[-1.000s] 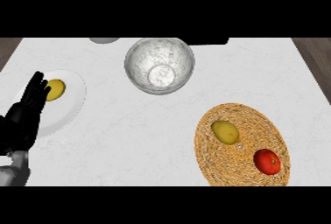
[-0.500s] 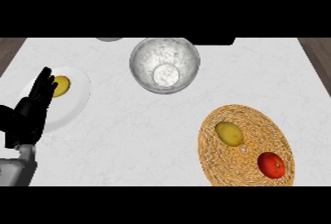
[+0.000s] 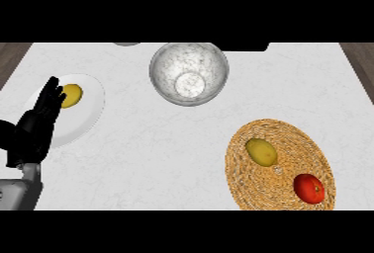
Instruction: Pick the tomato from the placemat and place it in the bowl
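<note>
Tomato (image 3: pixel 309 188) on woven placemat (image 3: pixel 280 165), near its lower right edge, beside a yellow-green fruit (image 3: pixel 260 151). Bowl (image 3: pixel 189 73) well apart, up top. Left hand (image 3: pixel 36 129) at left edge, fingers straight, released, over plate (image 3: pixel 87 106) with yellow fruit (image 3: pixel 70 95).

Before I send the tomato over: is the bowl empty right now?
Empty. The bowl stands upright with only its bare marbled inside showing. The tomato lies on the placemat beside a yellow-green fruit.
</note>
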Available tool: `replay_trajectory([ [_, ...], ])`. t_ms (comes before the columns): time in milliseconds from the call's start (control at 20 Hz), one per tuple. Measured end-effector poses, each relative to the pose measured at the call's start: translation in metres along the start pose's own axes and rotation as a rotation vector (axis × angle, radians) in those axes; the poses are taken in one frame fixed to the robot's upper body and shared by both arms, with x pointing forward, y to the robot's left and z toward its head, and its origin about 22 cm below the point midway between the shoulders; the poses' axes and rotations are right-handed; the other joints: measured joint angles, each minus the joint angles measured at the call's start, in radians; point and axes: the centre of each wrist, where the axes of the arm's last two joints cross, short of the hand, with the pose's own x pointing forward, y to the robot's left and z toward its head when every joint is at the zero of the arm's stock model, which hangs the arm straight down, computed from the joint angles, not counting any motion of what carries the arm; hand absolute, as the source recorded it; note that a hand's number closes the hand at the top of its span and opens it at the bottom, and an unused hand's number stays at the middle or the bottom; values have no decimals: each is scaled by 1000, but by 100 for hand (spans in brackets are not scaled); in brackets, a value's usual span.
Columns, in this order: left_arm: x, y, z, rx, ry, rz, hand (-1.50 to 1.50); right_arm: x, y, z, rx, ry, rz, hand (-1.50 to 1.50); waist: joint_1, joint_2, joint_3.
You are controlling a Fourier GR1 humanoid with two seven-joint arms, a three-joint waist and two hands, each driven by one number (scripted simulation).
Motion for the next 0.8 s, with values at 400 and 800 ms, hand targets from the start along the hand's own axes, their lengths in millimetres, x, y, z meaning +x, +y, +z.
replay_trajectory([
  [400,-2,0,0,0,1,-3,0,6,19,-37,234,56,83,-150,-4,-1,0],
  [800,-5,-6,4,12,6,4,0,11,43,-58,294,94,185,-150,-15,-4,0],
])
